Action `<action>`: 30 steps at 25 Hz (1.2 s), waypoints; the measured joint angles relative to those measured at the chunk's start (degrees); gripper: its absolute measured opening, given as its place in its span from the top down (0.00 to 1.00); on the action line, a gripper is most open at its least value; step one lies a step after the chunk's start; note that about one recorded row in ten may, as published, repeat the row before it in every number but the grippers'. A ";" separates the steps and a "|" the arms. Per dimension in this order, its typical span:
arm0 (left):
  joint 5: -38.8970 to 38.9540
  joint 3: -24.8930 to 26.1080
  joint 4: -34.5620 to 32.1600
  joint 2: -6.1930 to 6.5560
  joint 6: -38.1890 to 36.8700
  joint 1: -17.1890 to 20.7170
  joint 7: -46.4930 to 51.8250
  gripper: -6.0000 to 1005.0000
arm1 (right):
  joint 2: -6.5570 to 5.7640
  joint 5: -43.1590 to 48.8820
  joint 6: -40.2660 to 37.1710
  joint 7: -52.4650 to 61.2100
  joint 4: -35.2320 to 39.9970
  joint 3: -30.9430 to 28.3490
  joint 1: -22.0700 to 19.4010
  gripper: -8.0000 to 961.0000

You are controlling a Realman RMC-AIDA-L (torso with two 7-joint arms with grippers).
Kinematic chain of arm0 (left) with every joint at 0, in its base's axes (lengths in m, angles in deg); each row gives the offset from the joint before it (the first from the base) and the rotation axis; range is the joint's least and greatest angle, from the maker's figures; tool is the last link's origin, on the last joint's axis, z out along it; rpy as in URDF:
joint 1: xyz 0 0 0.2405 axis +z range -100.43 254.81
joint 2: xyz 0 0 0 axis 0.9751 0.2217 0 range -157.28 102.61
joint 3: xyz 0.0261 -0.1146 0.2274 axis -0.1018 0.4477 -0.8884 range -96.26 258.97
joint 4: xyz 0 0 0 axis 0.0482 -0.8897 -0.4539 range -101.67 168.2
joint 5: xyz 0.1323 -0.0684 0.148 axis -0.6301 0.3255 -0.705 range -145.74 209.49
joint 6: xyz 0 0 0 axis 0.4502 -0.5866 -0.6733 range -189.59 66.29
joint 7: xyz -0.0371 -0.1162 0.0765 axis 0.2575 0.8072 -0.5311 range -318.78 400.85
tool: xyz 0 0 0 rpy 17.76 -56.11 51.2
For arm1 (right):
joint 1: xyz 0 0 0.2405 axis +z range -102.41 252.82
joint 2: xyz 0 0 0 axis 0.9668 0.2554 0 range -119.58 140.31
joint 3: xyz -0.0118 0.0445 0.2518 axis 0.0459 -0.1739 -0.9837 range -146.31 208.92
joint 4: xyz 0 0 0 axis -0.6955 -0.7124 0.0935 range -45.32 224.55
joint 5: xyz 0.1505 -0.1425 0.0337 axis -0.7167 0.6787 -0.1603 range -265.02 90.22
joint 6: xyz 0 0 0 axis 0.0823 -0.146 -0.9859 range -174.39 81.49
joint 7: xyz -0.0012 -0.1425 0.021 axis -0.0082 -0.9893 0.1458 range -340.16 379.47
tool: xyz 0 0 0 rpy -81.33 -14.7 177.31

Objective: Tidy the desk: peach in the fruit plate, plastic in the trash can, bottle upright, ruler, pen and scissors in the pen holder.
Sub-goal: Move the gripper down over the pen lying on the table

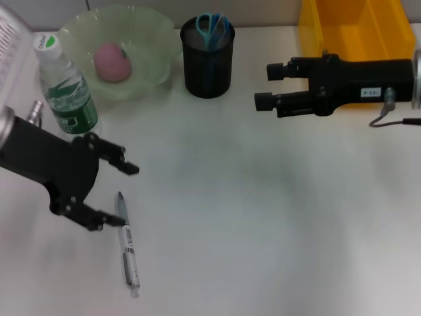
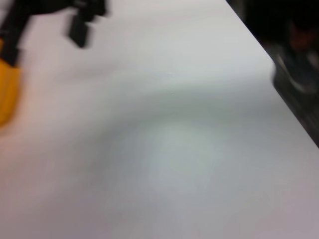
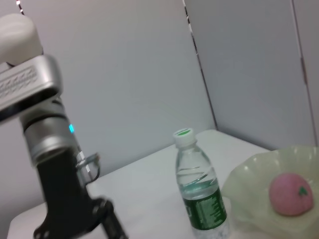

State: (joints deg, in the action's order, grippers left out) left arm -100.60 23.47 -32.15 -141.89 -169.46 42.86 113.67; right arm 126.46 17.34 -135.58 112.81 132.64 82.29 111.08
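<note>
Silver-barrelled pen [image 1: 128, 243] lies flat on the desk [image 1: 263, 217], its tip just beside the left gripper [image 1: 110, 194], whose jaws gape wide. A skewed close could roll it away. Right gripper [image 1: 266, 85] hovers open, empty, near the pen holder [image 1: 208, 59].

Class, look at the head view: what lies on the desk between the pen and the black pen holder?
Nothing: the head view shows bare white desk between the pen and the pen holder.

left wrist view blurred; yellow bin [image 2: 7, 94] cut by edge. scissors [image 1: 214, 29] mostly hidden inside pen holder [image 1: 208, 66]. fruit plate [image 3: 259, 184] cut off.
</note>
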 joint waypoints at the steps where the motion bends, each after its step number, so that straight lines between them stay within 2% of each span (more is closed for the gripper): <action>1: -1.45 -1.88 -0.95 -0.27 0.00 -0.10 -1.26 0.22 | 0.40 -0.12 0.32 -0.30 -0.08 -0.16 -0.26 0.14; 2: -4.16 -4.38 -2.39 -0.83 -0.02 -0.32 -3.27 0.22 | 0.75 -0.38 0.87 -0.58 -0.42 -0.30 -0.55 0.14; 3: -4.16 -4.38 -2.39 -0.83 -0.02 -0.32 -3.27 0.22 | 0.75 -0.38 0.87 -0.58 -0.42 -0.30 -0.55 0.14; 6: -9.48 -7.49 -4.06 -2.29 -0.02 -1.22 -6.87 0.22 | 1.16 -0.61 1.90 -0.59 -1.17 -0.32 -0.67 0.14; 7: -13.14 -9.37 -4.51 -3.32 0.14 -1.93 -9.27 0.22 | 1.72 -0.64 2.10 -0.55 -1.31 -0.34 -0.69 0.14; 10: -15.40 -12.01 -4.50 -3.81 0.66 -2.46 -10.93 0.22 | 2.44 -0.67 2.11 -0.37 -1.34 -0.35 -0.71 0.14; 12: -15.77 -15.57 -4.07 -3.64 1.27 -3.31 -11.86 0.22 | 2.63 -0.72 2.11 -0.32 -1.34 -0.36 -0.74 0.14; 16: -15.64 -18.60 -3.88 -3.51 1.82 -4.03 -12.88 0.22 | 2.82 -1.03 1.95 -0.21 -1.42 -0.31 -0.87 0.14; 22: -16.17 -26.96 -4.24 -3.91 6.00 -4.12 -13.24 0.22 | 2.82 -1.30 1.46 -0.74 -1.38 -0.32 -1.43 0.14; 30: -17.09 -32.59 -3.59 -4.20 10.55 -4.58 -13.35 0.46 | 2.87 -1.64 -0.23 -1.06 -0.73 -0.38 -2.35 0.14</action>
State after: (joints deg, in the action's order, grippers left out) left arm -117.69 -9.11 -35.74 -146.08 -158.92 38.29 100.32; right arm 129.33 15.70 -135.81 111.75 131.90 81.92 108.72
